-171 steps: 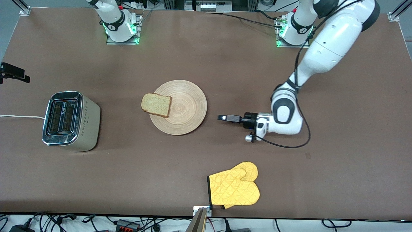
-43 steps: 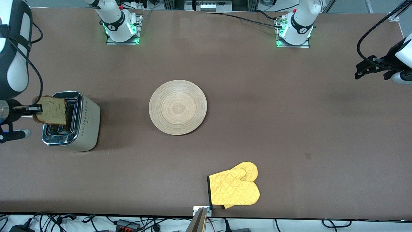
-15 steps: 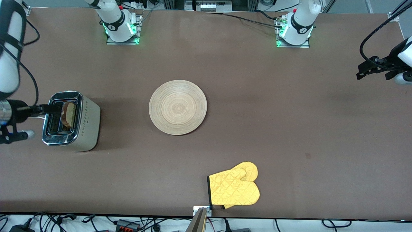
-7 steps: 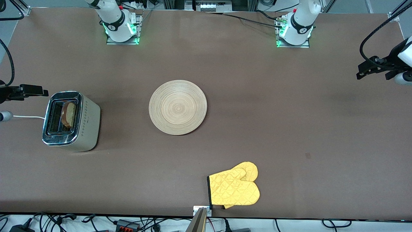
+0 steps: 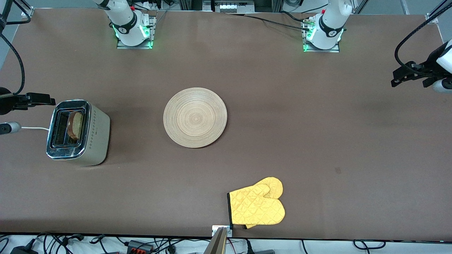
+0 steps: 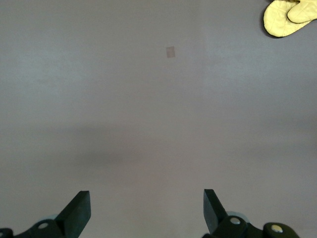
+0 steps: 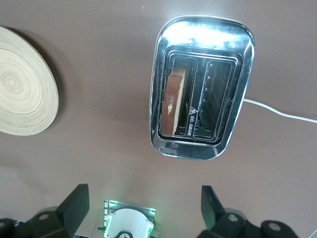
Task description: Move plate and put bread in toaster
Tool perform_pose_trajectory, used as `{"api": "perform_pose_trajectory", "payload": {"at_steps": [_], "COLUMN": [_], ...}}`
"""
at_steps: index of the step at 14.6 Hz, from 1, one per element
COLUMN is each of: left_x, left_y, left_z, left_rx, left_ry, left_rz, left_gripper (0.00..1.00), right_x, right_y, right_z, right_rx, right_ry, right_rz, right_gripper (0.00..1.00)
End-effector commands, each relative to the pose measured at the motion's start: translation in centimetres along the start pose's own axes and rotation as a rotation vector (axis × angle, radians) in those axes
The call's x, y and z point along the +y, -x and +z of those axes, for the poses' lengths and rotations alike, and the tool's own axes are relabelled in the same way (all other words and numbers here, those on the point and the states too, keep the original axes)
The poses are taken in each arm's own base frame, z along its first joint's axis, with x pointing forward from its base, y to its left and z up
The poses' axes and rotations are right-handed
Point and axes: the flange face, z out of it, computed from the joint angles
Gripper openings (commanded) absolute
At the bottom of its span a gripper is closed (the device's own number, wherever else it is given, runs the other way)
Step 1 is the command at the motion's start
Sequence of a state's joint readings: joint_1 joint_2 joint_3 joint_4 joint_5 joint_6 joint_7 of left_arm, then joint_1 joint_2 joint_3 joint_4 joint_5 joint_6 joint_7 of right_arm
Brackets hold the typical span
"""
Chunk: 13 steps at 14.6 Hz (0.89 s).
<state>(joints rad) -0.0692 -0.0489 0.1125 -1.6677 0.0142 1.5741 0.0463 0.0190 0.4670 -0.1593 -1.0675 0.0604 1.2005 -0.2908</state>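
Observation:
The bread (image 5: 75, 124) stands on edge in one slot of the toaster (image 5: 95, 131), the slot toward the plate; it also shows in the right wrist view (image 7: 176, 100), in the toaster (image 7: 203, 34). The wooden plate (image 5: 195, 117) lies bare at the table's middle and shows in the right wrist view (image 7: 22, 104). My right gripper (image 5: 41, 99) is open and empty, raised beside the toaster at the right arm's end of the table. My left gripper (image 5: 402, 73) is open and empty, held high over the left arm's end of the table, waiting.
A yellow oven mitt (image 5: 257, 206) lies near the table's front edge, nearer to the camera than the plate; it shows in the left wrist view (image 6: 290, 17). The toaster's white cord (image 5: 33, 127) runs off toward the right arm's end.
The bread went from my right gripper into the toaster slot. The right gripper let go, opened and drew back and up off the toaster. The left arm has drawn back and up.

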Motion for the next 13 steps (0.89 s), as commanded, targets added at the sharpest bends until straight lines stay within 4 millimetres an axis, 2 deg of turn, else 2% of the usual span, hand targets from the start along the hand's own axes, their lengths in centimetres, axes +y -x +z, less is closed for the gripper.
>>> {"api": "perform_pose_trajectory", "payload": {"at_steps": [1,4,6,7,8,10,12,13], "left_x": [0.0,0.0,0.0,-0.1,-0.1,0.0,0.0,-0.1], "left_y": [-0.2,-0.2,-0.1,-0.1,-0.2,-0.2,-0.1,-0.2], "left_z": [-0.5,-0.5,-0.6,-0.6,-0.5,-0.5,-0.6,-0.5], "left_rx": [-0.004,-0.006,-0.004,-0.004,-0.006,-0.006,-0.004,-0.006], "left_ry": [-0.004,-0.004,-0.004,-0.004,-0.004,-0.004,-0.004,-0.004], "left_rz": [-0.005,-0.005,-0.005,-0.007,-0.007,-0.005,-0.005,-0.007], "left_gripper": [1.0,1.0,1.0,1.0,1.0,1.0,1.0,1.0], "right_x": [0.4,2.0,1.5,1.5,0.7,0.6,-0.9,-1.9], "right_y": [0.5,0.8,1.2,2.7,3.7,5.7,7.9,8.1], "right_z": [-1.1,-1.3,-2.3,-3.0,-2.8,-2.6,-2.6,-2.8], "right_rx": [0.024,0.039,0.08,0.109,0.124,0.218,0.263,0.254], "right_ry": [0.019,0.034,0.034,0.023,0.019,0.024,0.04,0.08], "right_rz": [0.01,0.062,0.069,0.07,0.052,0.055,0.032,0.017], "right_gripper": [1.0,1.0,1.0,1.0,1.0,1.0,1.0,1.0]}}
